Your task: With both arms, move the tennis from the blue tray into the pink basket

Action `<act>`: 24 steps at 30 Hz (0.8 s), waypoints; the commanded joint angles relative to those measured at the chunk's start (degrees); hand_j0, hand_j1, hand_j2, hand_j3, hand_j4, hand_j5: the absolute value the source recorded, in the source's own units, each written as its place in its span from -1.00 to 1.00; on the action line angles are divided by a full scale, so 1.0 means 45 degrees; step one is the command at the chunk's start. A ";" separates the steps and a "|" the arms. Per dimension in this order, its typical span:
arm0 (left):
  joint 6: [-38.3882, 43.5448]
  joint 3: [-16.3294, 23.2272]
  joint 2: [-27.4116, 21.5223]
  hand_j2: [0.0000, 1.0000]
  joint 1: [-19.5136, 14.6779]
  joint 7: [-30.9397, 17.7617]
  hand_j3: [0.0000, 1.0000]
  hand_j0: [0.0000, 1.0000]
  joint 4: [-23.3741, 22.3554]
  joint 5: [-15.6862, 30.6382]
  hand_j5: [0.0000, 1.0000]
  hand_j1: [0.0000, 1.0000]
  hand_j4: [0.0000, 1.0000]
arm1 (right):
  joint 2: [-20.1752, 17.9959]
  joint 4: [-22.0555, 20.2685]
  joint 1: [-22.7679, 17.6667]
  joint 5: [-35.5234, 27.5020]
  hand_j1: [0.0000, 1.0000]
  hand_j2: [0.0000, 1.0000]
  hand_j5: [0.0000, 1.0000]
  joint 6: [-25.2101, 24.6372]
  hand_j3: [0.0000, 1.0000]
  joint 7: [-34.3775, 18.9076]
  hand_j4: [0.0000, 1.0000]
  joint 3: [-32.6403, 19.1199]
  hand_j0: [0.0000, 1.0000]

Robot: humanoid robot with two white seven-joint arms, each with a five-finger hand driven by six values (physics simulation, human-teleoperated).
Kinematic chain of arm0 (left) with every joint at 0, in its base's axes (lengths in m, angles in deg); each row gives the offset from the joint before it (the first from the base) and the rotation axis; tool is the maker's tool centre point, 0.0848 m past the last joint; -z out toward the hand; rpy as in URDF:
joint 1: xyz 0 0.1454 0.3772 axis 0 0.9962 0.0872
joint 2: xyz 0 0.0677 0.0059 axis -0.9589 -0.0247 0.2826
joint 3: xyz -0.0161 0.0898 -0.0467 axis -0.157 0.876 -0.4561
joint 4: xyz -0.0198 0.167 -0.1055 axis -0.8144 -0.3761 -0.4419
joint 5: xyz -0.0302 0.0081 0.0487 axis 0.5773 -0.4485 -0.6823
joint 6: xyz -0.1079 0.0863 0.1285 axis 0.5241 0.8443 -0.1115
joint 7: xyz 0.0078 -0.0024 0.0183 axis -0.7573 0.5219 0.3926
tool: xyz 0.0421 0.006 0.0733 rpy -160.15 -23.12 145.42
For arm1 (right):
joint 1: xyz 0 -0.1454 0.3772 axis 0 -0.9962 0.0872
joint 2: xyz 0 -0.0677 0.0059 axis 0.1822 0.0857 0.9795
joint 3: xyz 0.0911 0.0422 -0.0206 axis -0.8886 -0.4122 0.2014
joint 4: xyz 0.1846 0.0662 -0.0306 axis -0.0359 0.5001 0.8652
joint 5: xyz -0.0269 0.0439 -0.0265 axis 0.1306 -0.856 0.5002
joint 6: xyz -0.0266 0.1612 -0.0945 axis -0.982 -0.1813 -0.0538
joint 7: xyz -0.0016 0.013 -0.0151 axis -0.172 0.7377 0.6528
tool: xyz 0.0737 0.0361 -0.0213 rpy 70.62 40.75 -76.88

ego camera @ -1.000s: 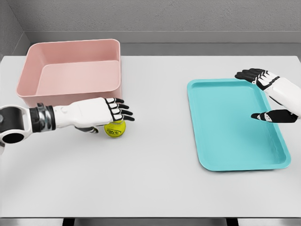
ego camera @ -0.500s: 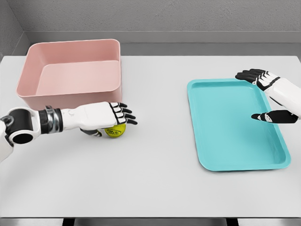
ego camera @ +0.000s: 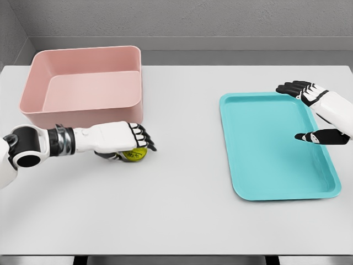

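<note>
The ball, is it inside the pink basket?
No, the ball lies on the table in front of the pink basket, under the left hand.

Small yellow-green fuzzy tennis ball (ego camera: 134,155) lying on the table under the curled fingers of the white left hand (ego camera: 122,140), mostly covered.

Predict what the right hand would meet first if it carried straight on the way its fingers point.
The right hand points leftward over the blue tray; beyond lies bare table, then probably the pink basket.
</note>
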 commanded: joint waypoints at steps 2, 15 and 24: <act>0.0016 0.0006 -0.0005 0.73 0.0000 -0.0008 0.73 0.73 -0.0197 0.0071 0.73 0.73 0.73 | -0.0035 0.0001 -0.0429 -0.0099 1.00 1.00 1.00 -0.0040 1.00 0.0007 1.00 -0.0727 1.00; 0.0016 0.0182 0.0307 0.37 -0.0039 -0.0105 0.37 0.37 -0.0334 0.0071 0.37 0.37 0.37 | 0.0023 -0.0057 -0.0587 -0.0119 1.00 1.00 1.00 -0.0040 1.00 0.0007 1.00 -0.0904 1.00; 0.0016 0.0182 0.0288 0.28 -0.0254 -0.0105 0.28 0.28 -0.0236 0.0228 0.28 0.28 0.28 | 0.0062 -0.0096 -0.0586 -0.0138 1.00 1.00 1.00 -0.0040 1.00 0.0007 1.00 -0.0904 1.00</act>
